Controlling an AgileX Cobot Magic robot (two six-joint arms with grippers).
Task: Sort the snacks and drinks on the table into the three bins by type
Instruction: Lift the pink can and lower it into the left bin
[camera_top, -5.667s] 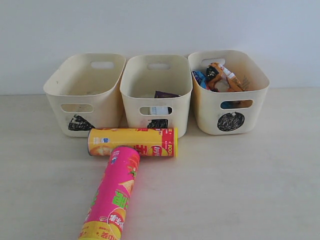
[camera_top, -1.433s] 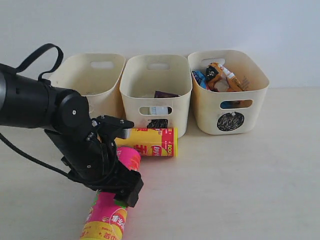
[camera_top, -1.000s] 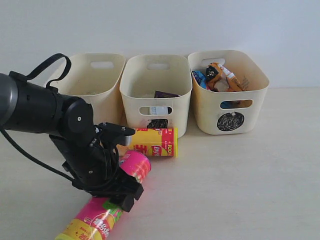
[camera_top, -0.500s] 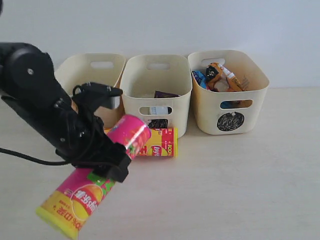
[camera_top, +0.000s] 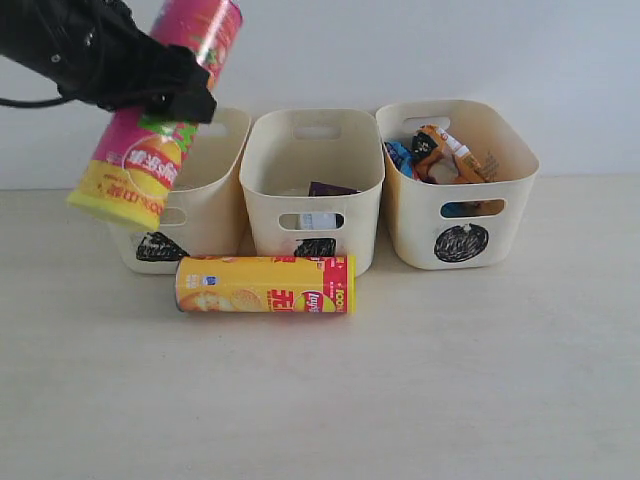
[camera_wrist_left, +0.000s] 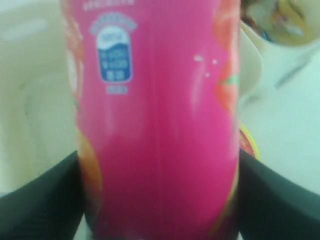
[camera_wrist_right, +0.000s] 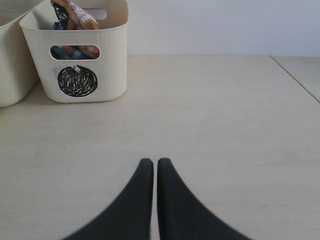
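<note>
— Pale wall (camera_top: 450, 50) behind, beige bench (camera_top: 450, 380) in front, three cream bins in a row. Where is the pink chip tube (camera_top: 150, 150)?

— In the air, over the front of the triangle bin (camera_top: 210, 200) on the left. The left hand (camera_top: 165, 95) is clamped round its body, and the tube is tilted with its yellow end lowest.

— And the right hand (camera_wrist_right: 155, 167)?

— Fingers pressed together, holding nothing, well above bare bench, short of the circle bin (camera_top: 420, 215).

— How do you reckon the tube will handle?

— Probably stiff and light, so a firm squeeze shouldn't crush it. The glossy skin looks slippery, though. With more of the tube hanging below the grip than above, it could swing or slide between the fingers.

— Where should it be held?

— Across the middle of the round wall, as it is now. I'd avoid the capped ends.

— What else remains?

— The yellow tube (camera_top: 265, 284) lies on its side on the bench, just in front of the triangle bin and the square bin (camera_top: 270, 200). Crinkly bags (camera_top: 440, 150) fill the circle bin, and a dark carton (camera_top: 330, 189) shows in the square one.
</note>
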